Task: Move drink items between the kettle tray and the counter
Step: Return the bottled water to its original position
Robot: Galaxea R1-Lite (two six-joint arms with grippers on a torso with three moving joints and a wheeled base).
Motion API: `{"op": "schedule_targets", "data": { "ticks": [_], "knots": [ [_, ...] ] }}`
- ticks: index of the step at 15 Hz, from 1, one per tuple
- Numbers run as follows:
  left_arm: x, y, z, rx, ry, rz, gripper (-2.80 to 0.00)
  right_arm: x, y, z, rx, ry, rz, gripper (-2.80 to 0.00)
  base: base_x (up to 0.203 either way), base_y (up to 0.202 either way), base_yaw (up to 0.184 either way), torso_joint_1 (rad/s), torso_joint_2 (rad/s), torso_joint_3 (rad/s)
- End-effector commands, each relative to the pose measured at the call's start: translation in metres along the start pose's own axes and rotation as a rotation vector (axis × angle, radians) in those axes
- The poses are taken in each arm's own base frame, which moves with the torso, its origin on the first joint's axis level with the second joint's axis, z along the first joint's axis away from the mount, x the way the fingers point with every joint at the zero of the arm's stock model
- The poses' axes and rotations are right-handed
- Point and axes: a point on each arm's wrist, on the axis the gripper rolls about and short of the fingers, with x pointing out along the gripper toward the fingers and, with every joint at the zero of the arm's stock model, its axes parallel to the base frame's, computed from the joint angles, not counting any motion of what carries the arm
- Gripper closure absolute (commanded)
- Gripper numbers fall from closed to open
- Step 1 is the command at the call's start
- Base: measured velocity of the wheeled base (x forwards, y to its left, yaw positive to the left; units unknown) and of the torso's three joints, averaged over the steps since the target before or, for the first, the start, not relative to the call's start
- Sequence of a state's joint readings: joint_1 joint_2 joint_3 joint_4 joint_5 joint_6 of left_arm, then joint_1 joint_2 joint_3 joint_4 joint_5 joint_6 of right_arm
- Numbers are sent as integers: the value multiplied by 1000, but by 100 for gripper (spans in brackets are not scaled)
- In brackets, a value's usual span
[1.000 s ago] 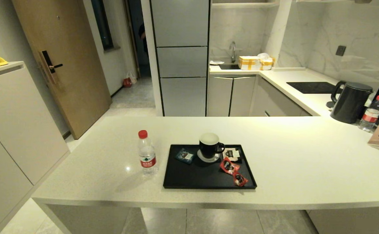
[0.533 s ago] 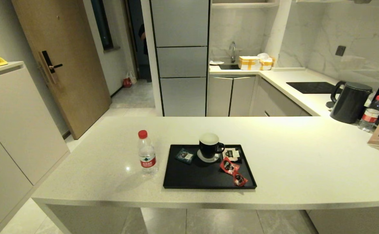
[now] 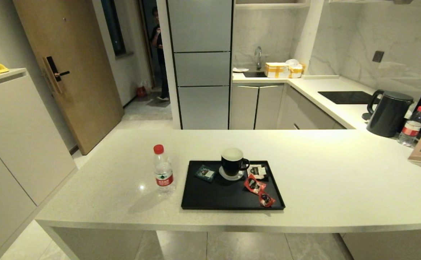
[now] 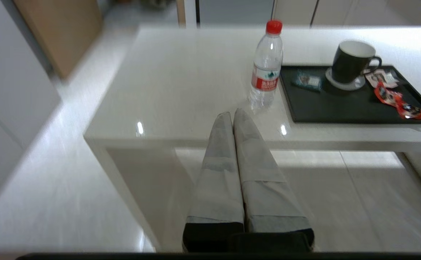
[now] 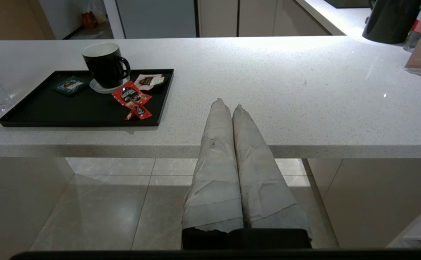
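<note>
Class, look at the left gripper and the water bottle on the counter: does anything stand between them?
Nothing visible does. The left gripper, fingers shut, is short of the counter's front edge, and only bare counter lies between it and the water bottle, which stands just left of the black tray.

head: high, facing counter (image 3: 322, 173) | wrists: low, before its edge | shared: tray (image 3: 210, 202)

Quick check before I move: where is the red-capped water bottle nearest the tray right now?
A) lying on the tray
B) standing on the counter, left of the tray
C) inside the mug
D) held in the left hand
B: the water bottle stands upright on the counter, just off the tray's left edge.
</note>
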State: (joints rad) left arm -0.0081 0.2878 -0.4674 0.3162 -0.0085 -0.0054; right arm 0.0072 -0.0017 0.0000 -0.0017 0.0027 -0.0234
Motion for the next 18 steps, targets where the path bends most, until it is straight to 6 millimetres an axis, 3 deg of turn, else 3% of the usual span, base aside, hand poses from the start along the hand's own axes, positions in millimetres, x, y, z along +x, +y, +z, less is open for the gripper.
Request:
{"op": "schedule_targets", "data": {
  "ticks": [1, 2, 4, 7, 9, 12, 14, 18],
  "knots": [
    [50, 0, 47, -31, 242, 3, 0, 0, 0, 0, -1, 3, 1, 0, 0, 0, 0, 0, 0, 0],
    [76, 0, 56, -47, 353, 3, 0, 0, 0, 0, 0, 3, 1, 0, 0, 0, 0, 0, 0, 0],
    [135, 0, 51, -61, 575, -9, 0, 0, 0, 0, 0, 3, 1, 0, 0, 0, 0, 0, 0, 0],
    [220, 0, 9, -29, 715, -54, 0, 0, 0, 0, 0, 3, 1, 0, 0, 0, 0, 0, 0, 0],
    [259, -2, -27, 34, 726, -99, 0, 0, 0, 0, 0, 3, 1, 0, 0, 0, 0, 0, 0, 0],
    [294, -6, -55, 84, 662, -131, 0, 0, 0, 0, -1, 3, 1, 0, 0, 0, 0, 0, 0, 0],
    [314, -13, -62, 89, 557, -140, 0, 0, 0, 0, 0, 3, 1, 0, 0, 0, 0, 0, 0, 0],
    [323, -40, -69, 87, 536, -193, 0, 0, 0, 0, 0, 3, 1, 0, 0, 0, 0, 0, 0, 0]
  ]
}}
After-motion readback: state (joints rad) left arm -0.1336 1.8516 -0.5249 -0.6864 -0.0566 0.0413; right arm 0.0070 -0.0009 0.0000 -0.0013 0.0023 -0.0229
